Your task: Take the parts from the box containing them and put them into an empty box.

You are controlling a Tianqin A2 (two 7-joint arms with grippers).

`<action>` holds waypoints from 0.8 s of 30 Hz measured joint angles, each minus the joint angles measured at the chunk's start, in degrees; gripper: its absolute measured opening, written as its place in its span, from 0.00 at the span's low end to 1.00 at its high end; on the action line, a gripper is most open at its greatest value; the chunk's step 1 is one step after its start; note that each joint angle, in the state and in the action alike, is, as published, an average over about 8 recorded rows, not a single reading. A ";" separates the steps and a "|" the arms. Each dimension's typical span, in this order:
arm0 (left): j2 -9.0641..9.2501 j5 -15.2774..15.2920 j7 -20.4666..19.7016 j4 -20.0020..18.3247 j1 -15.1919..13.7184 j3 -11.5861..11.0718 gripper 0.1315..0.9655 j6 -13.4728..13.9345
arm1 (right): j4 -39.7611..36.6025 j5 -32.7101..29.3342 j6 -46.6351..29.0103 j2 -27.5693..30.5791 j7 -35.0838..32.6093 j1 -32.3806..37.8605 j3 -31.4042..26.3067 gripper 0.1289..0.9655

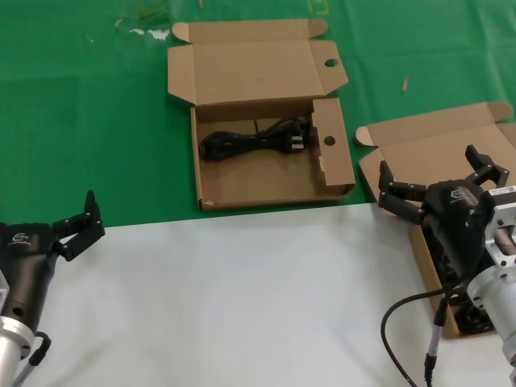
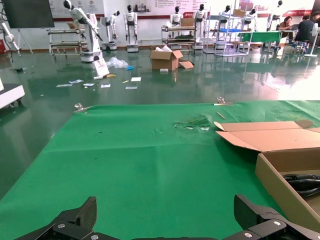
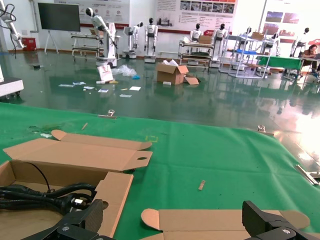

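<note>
The hole-punched box lies open at the middle of the green cloth with one black power cord in it. The plain-lidded box with ear tabs lies open at the right. More cords show dark inside it, mostly hidden by my right arm. My right gripper is open and empty, above that box's open lid. My left gripper is open and empty at the lower left. The right wrist view shows the right gripper, the plain lid, the hole-punched box and its cord.
A white surface covers the near half of the table; the green cloth covers the far half. A small stick and scraps lie on the cloth. The left wrist view shows the left gripper over bare cloth.
</note>
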 joint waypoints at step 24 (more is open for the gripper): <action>0.00 0.00 0.00 0.00 0.00 0.00 1.00 0.00 | 0.00 0.00 0.00 0.00 0.00 0.00 0.00 1.00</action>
